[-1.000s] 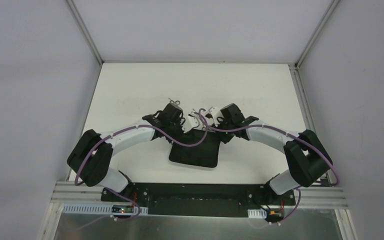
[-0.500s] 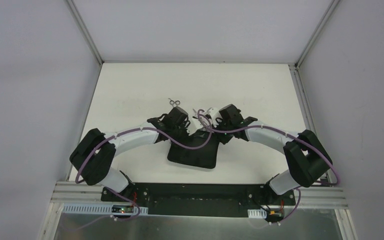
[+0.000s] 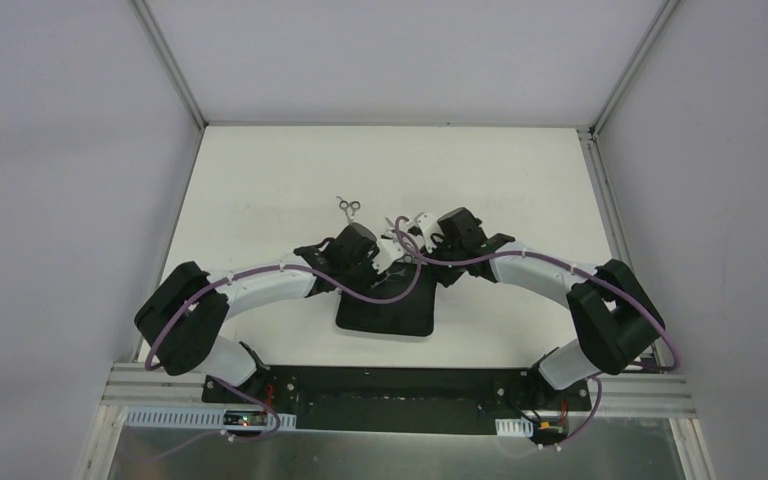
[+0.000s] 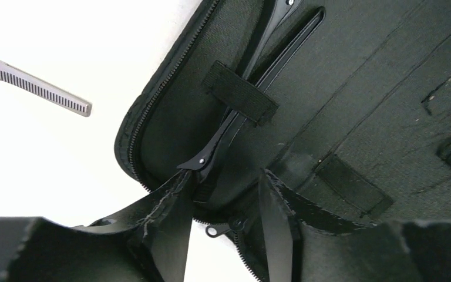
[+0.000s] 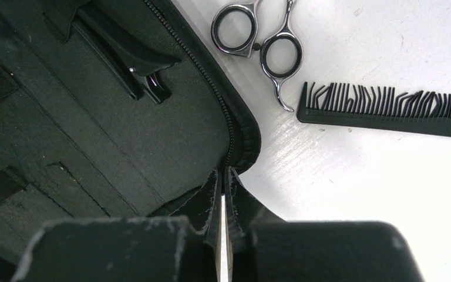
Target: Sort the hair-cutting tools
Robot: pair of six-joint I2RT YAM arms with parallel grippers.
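As case (image 5: 123, 135) lies open, two silver scissors (image 5: 258, 41), one comb (image 5: 387, 108) outside.

Both arms bow outward from the near edge of the table (image 3: 520, 170), elbows wide, wrists close together near its middle. The left arm (image 3: 260, 285) ends in the left claw (image 4: 224, 176), fingers spread apart. On the right arm (image 3: 535, 268), the right claw (image 5: 224, 176) looks pinched almost together, with only a sliver between the fingers.
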